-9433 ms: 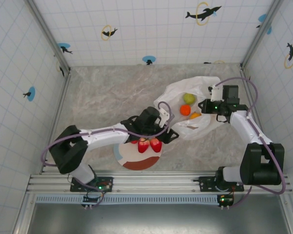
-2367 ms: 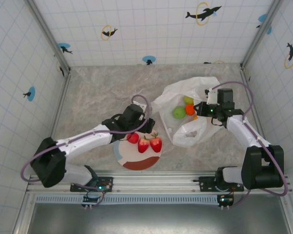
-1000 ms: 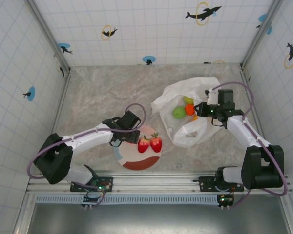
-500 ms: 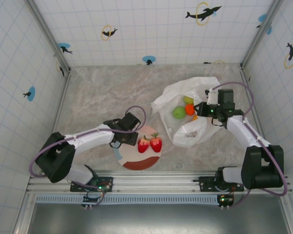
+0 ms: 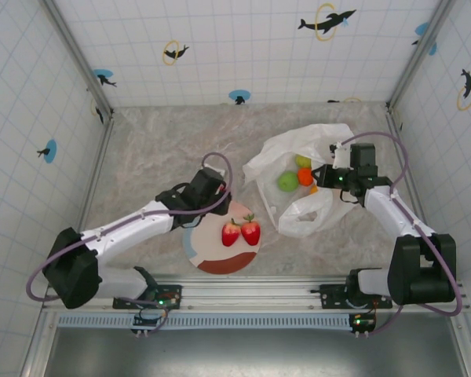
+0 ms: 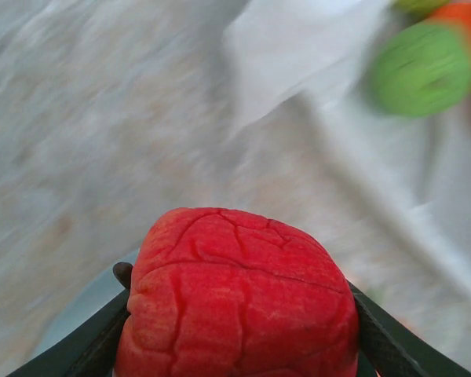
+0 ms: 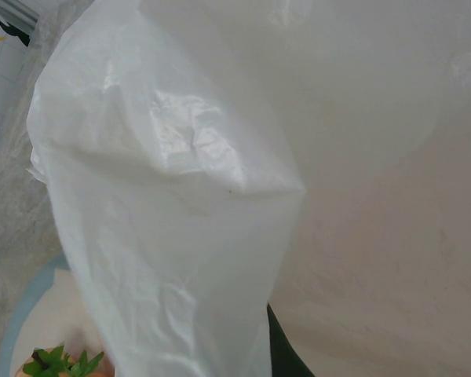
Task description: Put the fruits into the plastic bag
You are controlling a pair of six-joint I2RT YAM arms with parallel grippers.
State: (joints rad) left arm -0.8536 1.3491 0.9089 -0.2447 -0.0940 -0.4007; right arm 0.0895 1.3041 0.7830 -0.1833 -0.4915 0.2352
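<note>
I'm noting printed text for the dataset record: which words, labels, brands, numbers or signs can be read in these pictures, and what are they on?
None: no readable text in these views.
The plastic bag is plain white, the plate has only pastel patches, and the red apple shows no sticker.
The tiled walls bear pictures only: dark dolphin silhouettes with yellow rings or blue discs, no lettering.

Marbled grey-beige worktop (image 5: 165, 149) is carrying two items directly: a round pastel-patched plate (image 5: 213, 264) is sitting near the front edge, about centre, and a crinkly white plastic bag (image 5: 306, 216) is lying to its right and slightly farther back, toward the right wall. Bag is spreading out crumpled with its mouth gaping upward. Its near-left edge is coming just beside the plate's rim; can't tell if they're touching.
</note>
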